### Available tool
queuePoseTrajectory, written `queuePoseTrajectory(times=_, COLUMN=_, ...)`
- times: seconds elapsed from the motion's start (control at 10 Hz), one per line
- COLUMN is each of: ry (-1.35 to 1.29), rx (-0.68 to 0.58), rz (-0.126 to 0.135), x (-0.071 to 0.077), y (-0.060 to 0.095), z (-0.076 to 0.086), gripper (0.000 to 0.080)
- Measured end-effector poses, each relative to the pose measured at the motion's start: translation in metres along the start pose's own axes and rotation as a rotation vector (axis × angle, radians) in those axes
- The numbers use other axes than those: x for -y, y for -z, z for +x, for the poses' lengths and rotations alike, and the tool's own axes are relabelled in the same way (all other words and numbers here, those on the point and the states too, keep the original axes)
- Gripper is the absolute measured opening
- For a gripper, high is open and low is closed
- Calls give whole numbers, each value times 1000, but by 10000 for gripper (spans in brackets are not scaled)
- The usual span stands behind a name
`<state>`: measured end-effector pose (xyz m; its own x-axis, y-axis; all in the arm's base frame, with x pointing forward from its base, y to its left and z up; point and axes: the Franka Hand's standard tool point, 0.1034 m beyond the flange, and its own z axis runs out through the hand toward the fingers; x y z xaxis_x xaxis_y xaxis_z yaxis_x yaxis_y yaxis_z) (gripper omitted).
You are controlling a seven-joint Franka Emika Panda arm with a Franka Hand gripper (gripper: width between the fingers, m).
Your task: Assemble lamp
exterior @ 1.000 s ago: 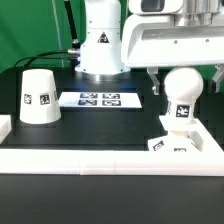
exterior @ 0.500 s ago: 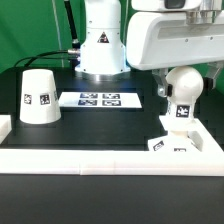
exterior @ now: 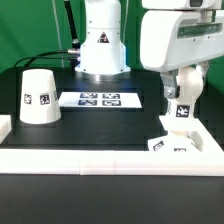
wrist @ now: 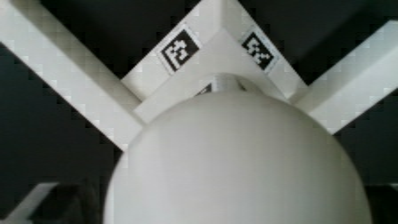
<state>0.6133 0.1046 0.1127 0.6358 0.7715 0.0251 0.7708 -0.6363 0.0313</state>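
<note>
The white ball bulb (exterior: 186, 88) stands upright on the small blocky base (exterior: 170, 144) with its tags, at the exterior view's right, in the corner of the white frame. My gripper (exterior: 186, 80) comes down from above and is open around the bulb, with dark fingers on both sides of it. In the wrist view the bulb (wrist: 231, 160) fills the near part with my fingers at the lower corners; the tagged base (wrist: 217, 52) shows beyond it. The tapered shade (exterior: 40, 96) stands alone, wide end down, at the exterior view's left.
The marker board (exterior: 100, 99) lies flat on the black table between shade and bulb. A low white frame wall (exterior: 100, 160) runs along the front and right. The arm's big white pedestal (exterior: 102, 45) stands at the back.
My wrist and hand have turned about the bulb. The bulb, base and shade stay where they were.
</note>
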Motion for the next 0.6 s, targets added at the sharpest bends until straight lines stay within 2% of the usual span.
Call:
queuePoseTrajectory(times=0.2, ry=43, rx=14, rz=-14, x=1, y=0, z=0, gripper=699)
queuePoseTrajectory(times=0.4, ry=55, rx=15, rz=-15, x=1, y=-1, z=0, gripper=699)
queuePoseTrajectory(times=0.5, ry=55, rx=15, rz=-15, x=1, y=-1, z=0, gripper=576)
queuePoseTrajectory(times=0.6, ry=54, rx=15, rz=-15, x=1, y=-1, z=0, gripper=576)
